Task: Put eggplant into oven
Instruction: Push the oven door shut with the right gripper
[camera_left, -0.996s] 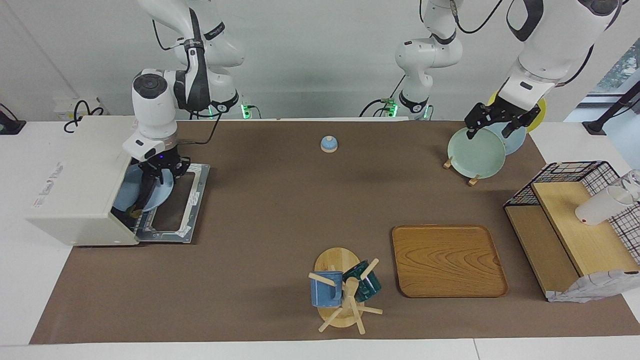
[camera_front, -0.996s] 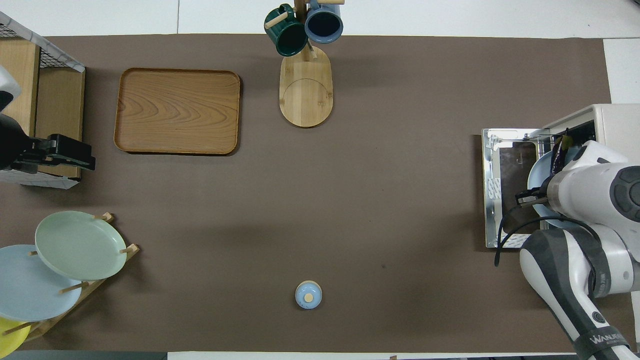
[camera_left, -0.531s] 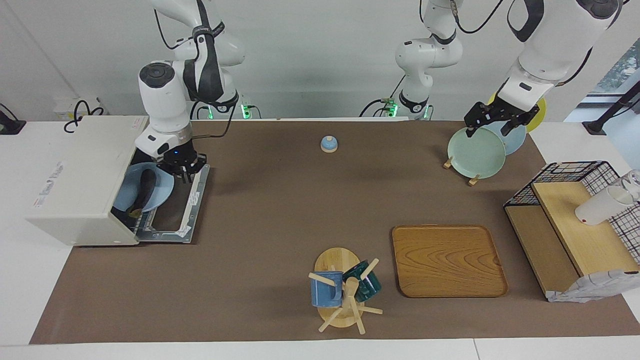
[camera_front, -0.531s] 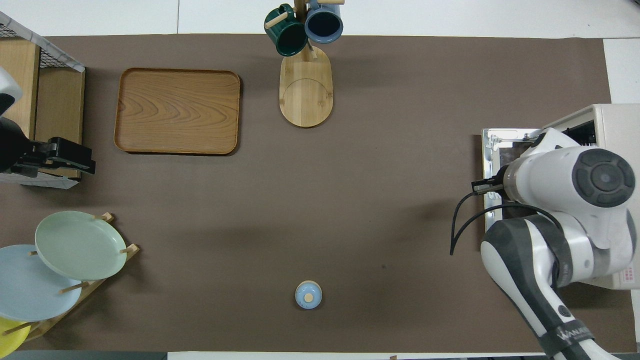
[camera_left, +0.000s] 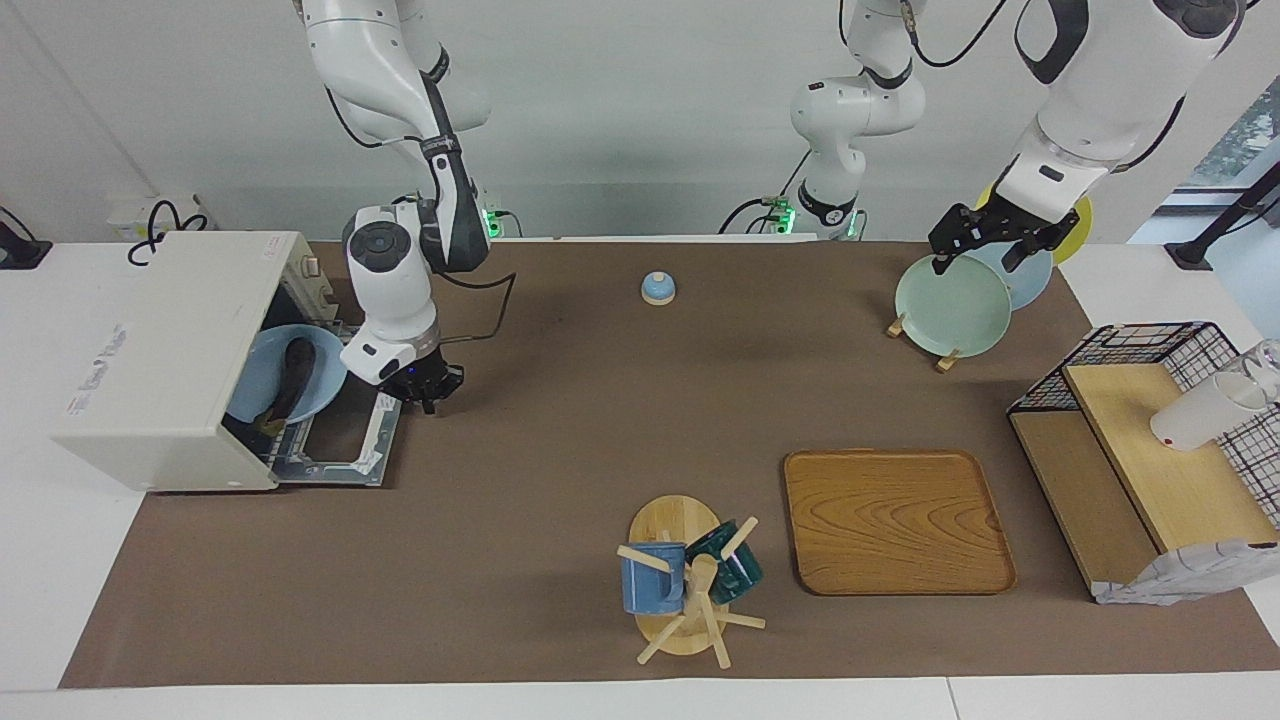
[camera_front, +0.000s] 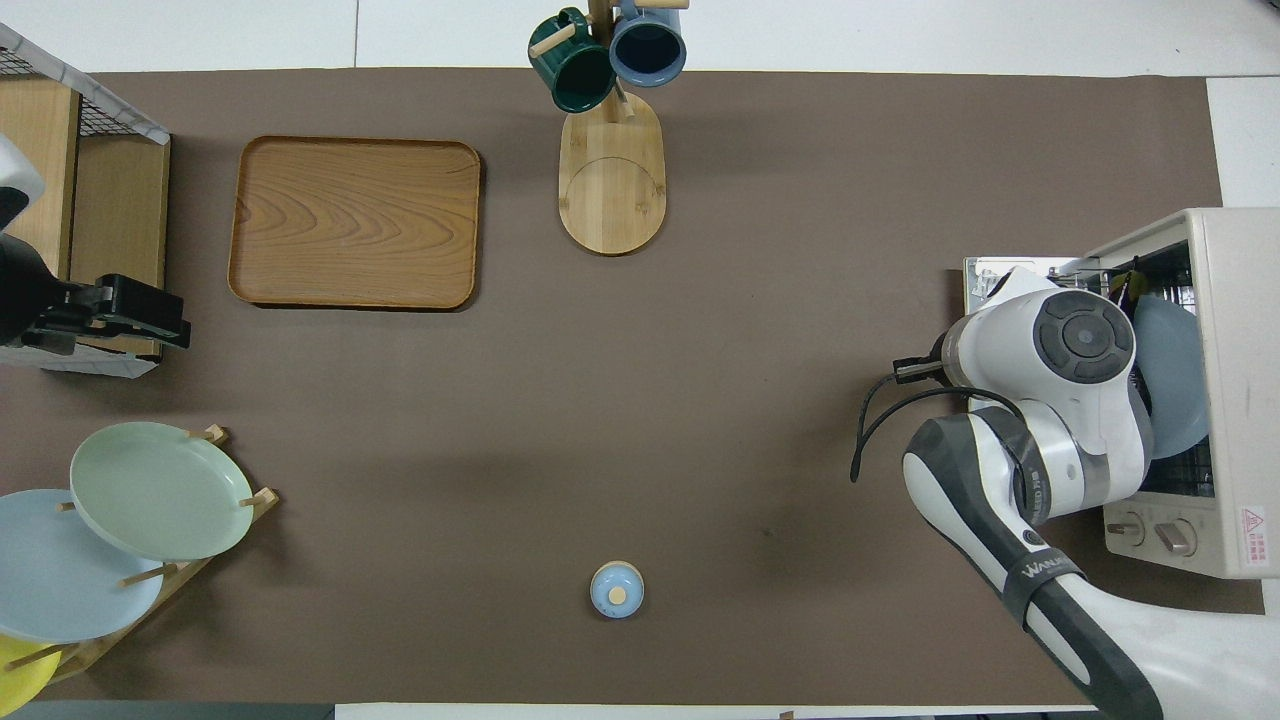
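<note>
The off-white oven (camera_left: 150, 350) stands at the right arm's end of the table, its door (camera_left: 340, 440) folded down flat. A light blue plate (camera_left: 285, 385) lies inside it, and the dark eggplant (camera_left: 292, 375) lies on the plate. My right gripper (camera_left: 428, 388) hangs just above the mat beside the door's edge, outside the oven and empty. In the overhead view the right arm's wrist (camera_front: 1085, 335) covers most of the plate (camera_front: 1170, 370) and the eggplant. My left gripper (camera_left: 985, 255) waits in the air, open, at the plate rack.
A green plate (camera_left: 950, 305) leans in the plate rack at the left arm's end. A small blue knobbed lid (camera_left: 657, 288) sits near the robots. A wooden tray (camera_left: 895, 520), a mug tree (camera_left: 685, 580) and a wire-and-wood rack (camera_left: 1150, 450) with a white cup (camera_left: 1195, 415) stand farther away.
My right gripper has drawn out of the oven, over the open door to the mat beside it. The plate and eggplant stay inside. The left arm is still.
</note>
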